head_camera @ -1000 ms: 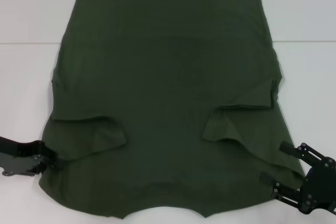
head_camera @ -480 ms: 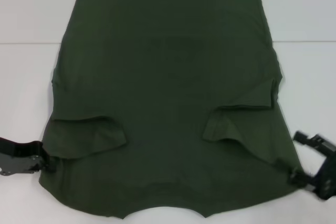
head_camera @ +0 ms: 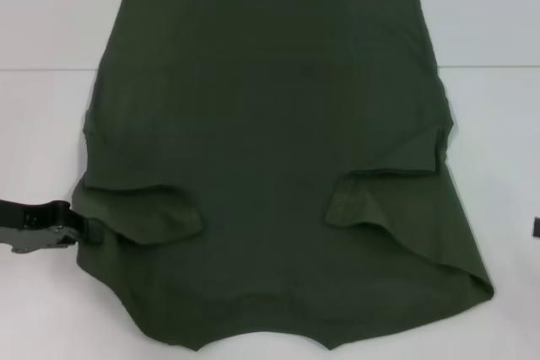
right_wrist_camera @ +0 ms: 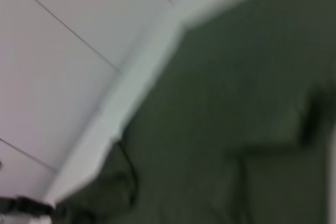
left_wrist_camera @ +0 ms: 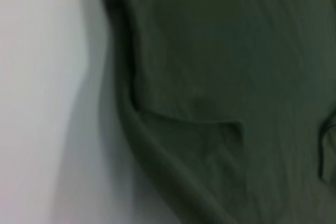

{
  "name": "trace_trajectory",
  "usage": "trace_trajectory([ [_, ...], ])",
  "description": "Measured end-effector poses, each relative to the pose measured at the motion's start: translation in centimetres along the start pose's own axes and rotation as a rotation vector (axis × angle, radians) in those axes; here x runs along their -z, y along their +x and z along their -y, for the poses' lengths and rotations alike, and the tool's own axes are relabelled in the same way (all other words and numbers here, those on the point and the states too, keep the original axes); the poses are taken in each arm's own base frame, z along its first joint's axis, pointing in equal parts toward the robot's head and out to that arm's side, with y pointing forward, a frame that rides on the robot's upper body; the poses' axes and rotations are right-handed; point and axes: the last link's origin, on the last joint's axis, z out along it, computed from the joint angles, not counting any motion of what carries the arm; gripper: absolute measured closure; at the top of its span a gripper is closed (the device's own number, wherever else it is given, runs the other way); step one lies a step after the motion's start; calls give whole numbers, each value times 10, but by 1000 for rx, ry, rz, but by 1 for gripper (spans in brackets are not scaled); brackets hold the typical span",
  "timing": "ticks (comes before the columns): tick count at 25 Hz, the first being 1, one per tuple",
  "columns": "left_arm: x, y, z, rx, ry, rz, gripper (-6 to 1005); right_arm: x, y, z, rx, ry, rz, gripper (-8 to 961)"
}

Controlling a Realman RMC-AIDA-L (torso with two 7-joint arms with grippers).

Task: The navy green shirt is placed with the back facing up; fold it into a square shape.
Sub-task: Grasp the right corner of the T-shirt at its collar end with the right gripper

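Now, on the white table point(head_camera: 42, 14) | navy green shirt point(head_camera: 270, 124) fills mid-frame, plain side up, sleeves folded inward | left gripper point(head_camera: 91, 231) at lower left grips the shirt's edge, jaws closed on the cloth | right gripper barely visible at right border | bare margins flank both sides

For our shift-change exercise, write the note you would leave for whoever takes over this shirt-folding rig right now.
Left gripper: at the navy green shirt's left edge, level with the folded-in left sleeve; its fingers are closed on the cloth there, gripping it.
Right gripper: almost out of the head view, only a dark sliver at the right border; state unknown.
Shirt: spread plain side up on the white table, collar end nearest the robot.
Done: both sleeves, including the right sleeve, lie folded onto the body.
Left: fold the sides and the length in to make a square.
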Motion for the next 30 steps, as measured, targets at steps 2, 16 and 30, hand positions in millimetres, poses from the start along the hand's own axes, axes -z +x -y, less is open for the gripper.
trace_trajectory([
  [2, 0, -1, -2, -23, -24, -7, 980, 5, -9, 0, -126, 51, -118, 97],
  [16, 8, -2, -11, -138, -162, -87, 979, -26, -48, -22, -199, 219, -459, 96],
  [30, 5, -2, -15, -135, -179, -94, 979, -49, -38, -13, -183, 275, -492, 96],
])
